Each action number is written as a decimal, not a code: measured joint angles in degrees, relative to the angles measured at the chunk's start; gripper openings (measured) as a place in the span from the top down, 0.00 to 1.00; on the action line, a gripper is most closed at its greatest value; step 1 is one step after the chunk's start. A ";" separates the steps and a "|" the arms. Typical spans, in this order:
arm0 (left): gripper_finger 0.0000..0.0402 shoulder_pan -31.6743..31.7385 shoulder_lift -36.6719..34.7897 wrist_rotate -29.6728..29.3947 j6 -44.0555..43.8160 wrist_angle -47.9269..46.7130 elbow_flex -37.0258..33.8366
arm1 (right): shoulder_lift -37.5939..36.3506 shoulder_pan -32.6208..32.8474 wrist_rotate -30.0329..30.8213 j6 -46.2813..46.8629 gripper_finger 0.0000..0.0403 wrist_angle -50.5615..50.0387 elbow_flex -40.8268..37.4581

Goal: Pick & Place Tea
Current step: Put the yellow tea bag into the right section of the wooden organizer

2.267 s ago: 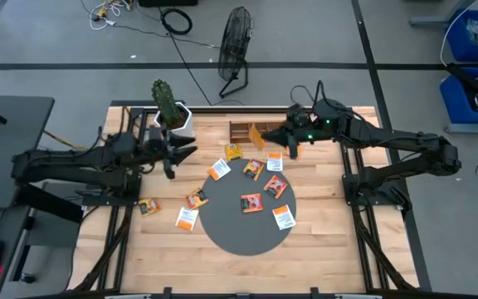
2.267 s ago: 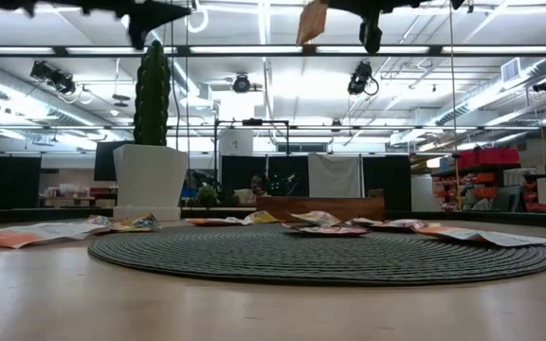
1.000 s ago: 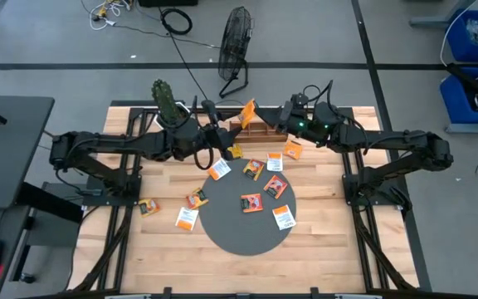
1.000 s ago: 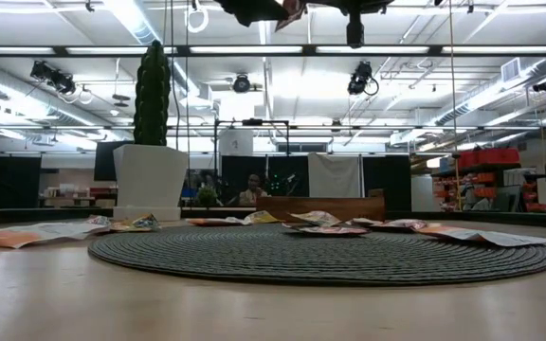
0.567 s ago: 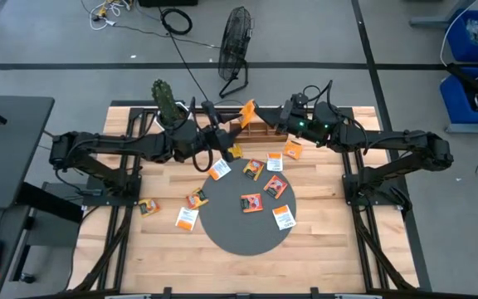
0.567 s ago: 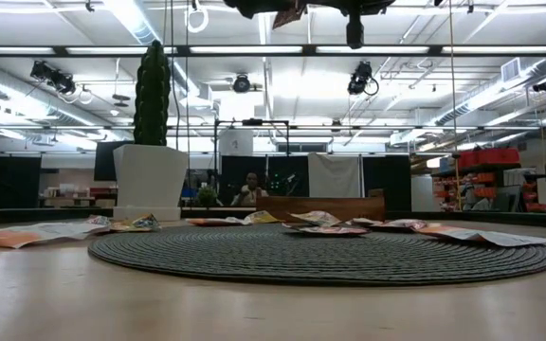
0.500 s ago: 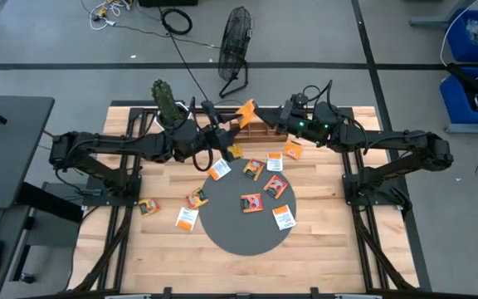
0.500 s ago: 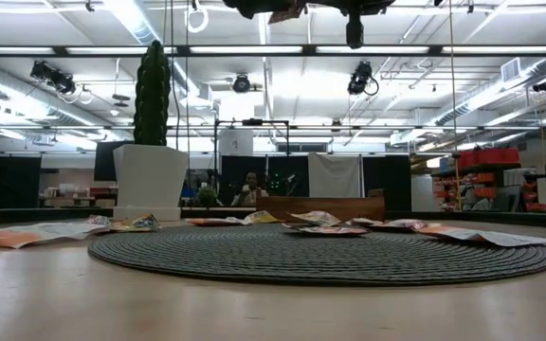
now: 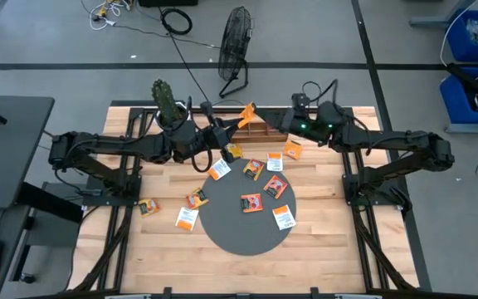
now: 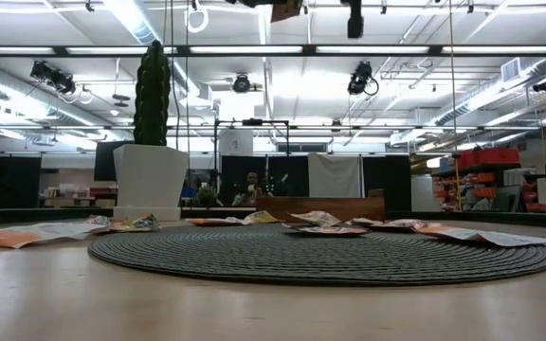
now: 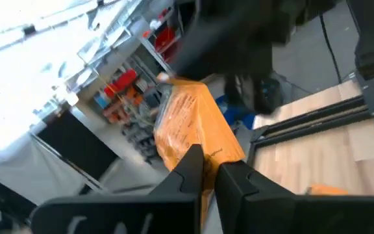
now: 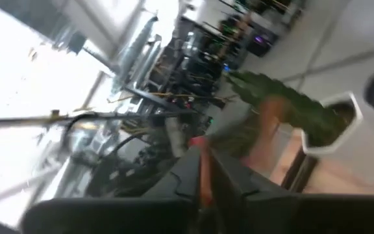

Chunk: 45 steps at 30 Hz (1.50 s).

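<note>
So the left end effector is up over the far middle of the surface, and its two fingers are clamped tight on an orange tea sachet, which hangs in the air high above the wooden tray. The left wrist view shows it clearly: the sachet sticks out past the pinched fingertips. The right end effector sits just to the right of that sachet, over the tray's right end; its fingers look nearly closed in its wrist view, but it's blurry, so I honestly can't tell if it grips anything. The rest of the tea is lying flat: several sachets on the round dark mat, like one near the mat's centre, and a few more on the wood left of it. A cactus in a white pot stands at the far left.
</note>
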 joint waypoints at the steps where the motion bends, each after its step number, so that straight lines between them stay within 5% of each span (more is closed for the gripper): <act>1: 0.95 0.00 -0.27 -0.10 -1.93 -0.19 -0.07 | -0.76 0.00 -0.32 -2.44 0.85 0.51 0.03; 7: 0.96 0.02 -3.32 7.27 -15.52 0.13 0.04 | -5.04 -2.52 -8.10 -16.73 0.62 -2.28 0.07; 13: 0.96 3.03 -5.02 32.35 -34.45 0.49 0.00 | -7.07 -8.17 -23.17 -23.13 0.49 -7.58 0.07; 16: 0.96 3.94 -4.83 39.54 -41.12 0.25 -0.03 | -6.92 -9.36 -29.37 -26.52 0.49 -9.18 0.84; 24: 0.96 4.09 -4.38 40.96 -43.73 0.50 -0.05 | -4.93 -7.75 -34.36 -37.56 0.51 -23.59 8.01; 36: 0.96 4.09 -4.38 40.52 -43.75 0.55 -0.05 | 0.82 -4.40 -35.50 -43.71 0.52 -31.83 15.58; 45: 0.96 4.09 -4.38 39.95 -43.34 0.34 -0.05 | 1.86 -4.32 -38.00 -45.68 0.77 -32.89 17.03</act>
